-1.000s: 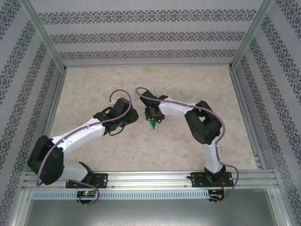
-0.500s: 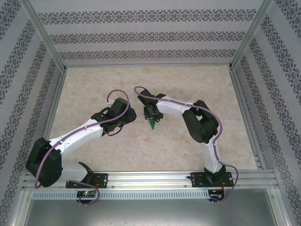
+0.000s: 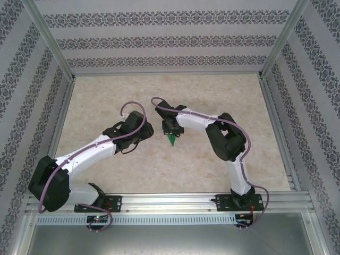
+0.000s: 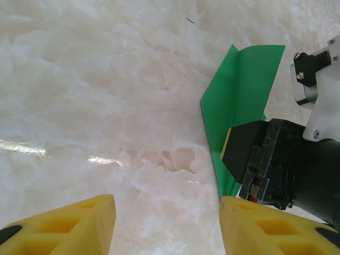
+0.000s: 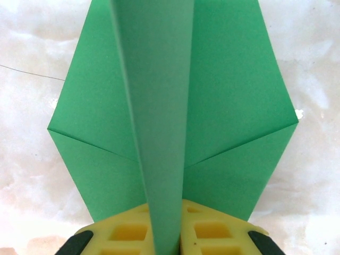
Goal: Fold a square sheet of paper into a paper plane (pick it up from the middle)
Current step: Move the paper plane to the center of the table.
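The marbled table (image 3: 159, 175) lies under the paper plane (image 3: 171, 140), which sits near the table's middle, and both arms bend in toward it. The left arm (image 3: 90, 151) stops on the plane's left, and the right arm (image 3: 228, 138) reaches over it from the right. The right gripper (image 5: 164, 236) is pinched closed on the plane's raised centre fold. Its yellow pads (image 5: 133, 231) press that fold from both sides, while the two wings spread flat to either side with their diagonal creases showing. The left gripper (image 4: 164, 223) stands about half open and empty. It is near the plane's left side but apart from it, with bare table between its fingers. Whether the plane (image 4: 239, 90) rests on the table or hangs just above it I cannot tell. The folding looks close to finished, and the step in hand seems to be sharpening or holding the centre crease. The next move likely calls for the left gripper to come in gently on a wing or the fold without crumpling the thin paper, while the right keeps its pinch centred.
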`<act>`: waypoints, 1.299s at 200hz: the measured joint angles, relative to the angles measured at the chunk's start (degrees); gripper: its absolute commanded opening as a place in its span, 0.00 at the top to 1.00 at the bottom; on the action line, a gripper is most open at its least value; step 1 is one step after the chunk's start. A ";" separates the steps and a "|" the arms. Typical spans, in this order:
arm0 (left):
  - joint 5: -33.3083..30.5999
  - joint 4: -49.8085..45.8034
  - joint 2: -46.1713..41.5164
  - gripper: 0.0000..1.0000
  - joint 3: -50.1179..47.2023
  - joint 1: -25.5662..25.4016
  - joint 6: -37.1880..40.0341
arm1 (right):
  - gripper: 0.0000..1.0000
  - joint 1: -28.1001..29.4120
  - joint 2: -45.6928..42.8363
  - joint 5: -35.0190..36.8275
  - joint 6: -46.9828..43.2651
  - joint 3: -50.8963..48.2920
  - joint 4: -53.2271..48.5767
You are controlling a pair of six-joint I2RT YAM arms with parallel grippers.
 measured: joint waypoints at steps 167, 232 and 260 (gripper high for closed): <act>-1.22 -1.16 -2.27 0.45 0.00 0.00 0.00 | 0.79 -0.07 -0.28 0.02 -1.07 0.13 -1.36; -1.22 -1.20 -2.32 0.44 -0.02 0.00 0.00 | 0.69 -0.15 -4.02 0.04 -1.75 0.48 -3.91; -1.22 -1.20 -2.32 0.44 -0.02 0.00 0.00 | 0.68 -0.17 -5.84 0.31 -1.97 0.81 -4.48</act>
